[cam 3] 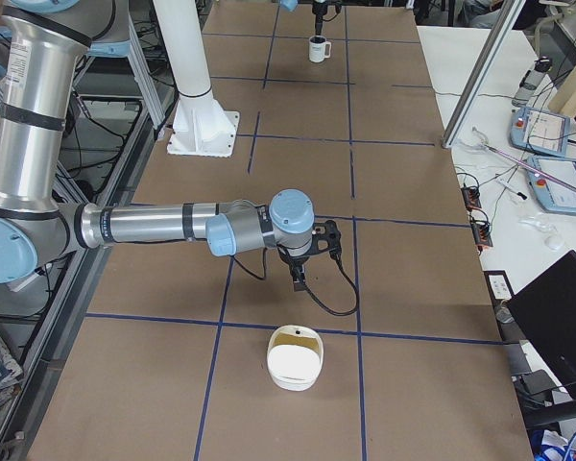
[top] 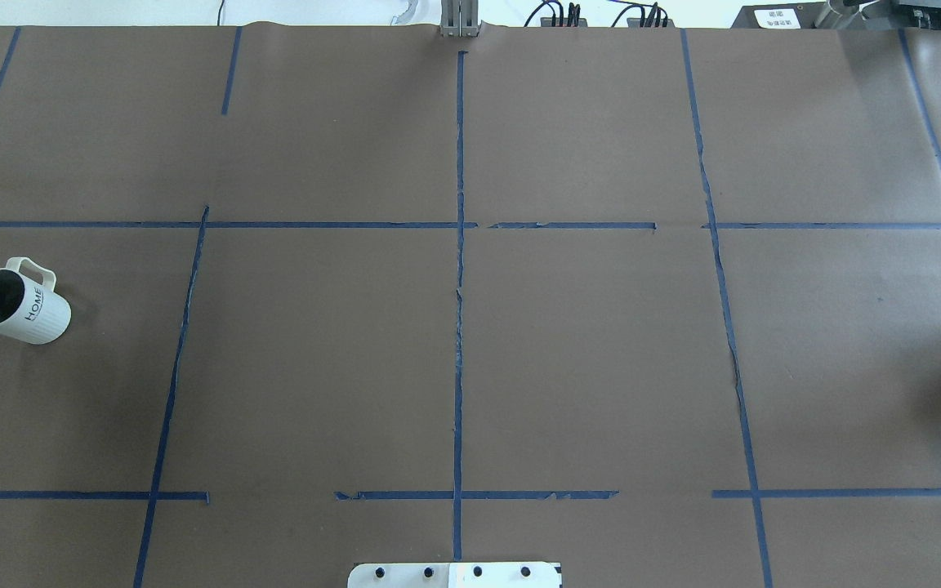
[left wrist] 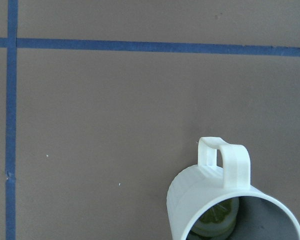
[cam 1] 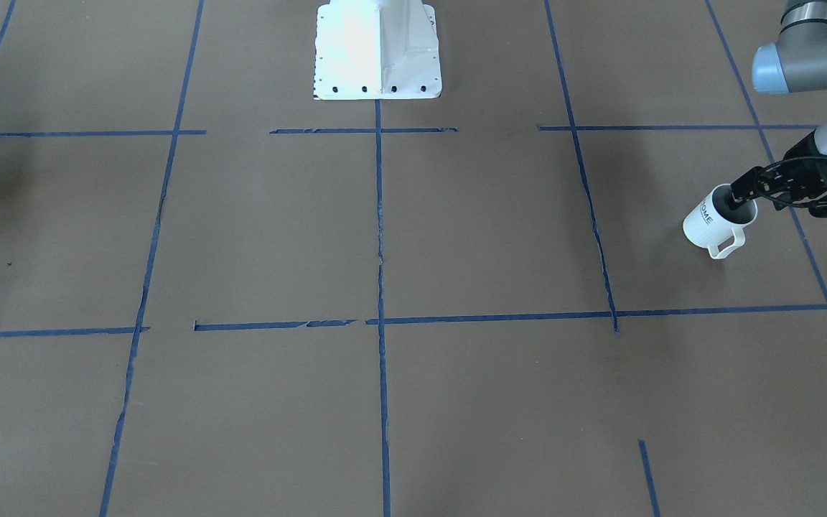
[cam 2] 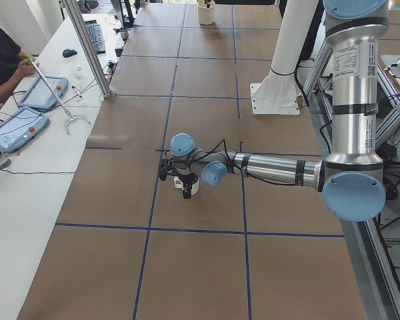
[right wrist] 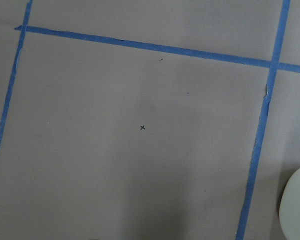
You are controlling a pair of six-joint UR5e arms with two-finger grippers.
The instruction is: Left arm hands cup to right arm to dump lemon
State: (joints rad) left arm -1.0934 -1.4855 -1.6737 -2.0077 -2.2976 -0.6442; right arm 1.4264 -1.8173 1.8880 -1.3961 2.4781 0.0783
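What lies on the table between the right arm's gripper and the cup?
Nothing stands there: in the exterior right view, only bare table crossed by blue tape lines separates the right gripper from the cup.

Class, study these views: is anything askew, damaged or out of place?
Only the blue tape: its grid lines are frayed, with gaps near the centre, and one line runs crooked. The cup looks intact.
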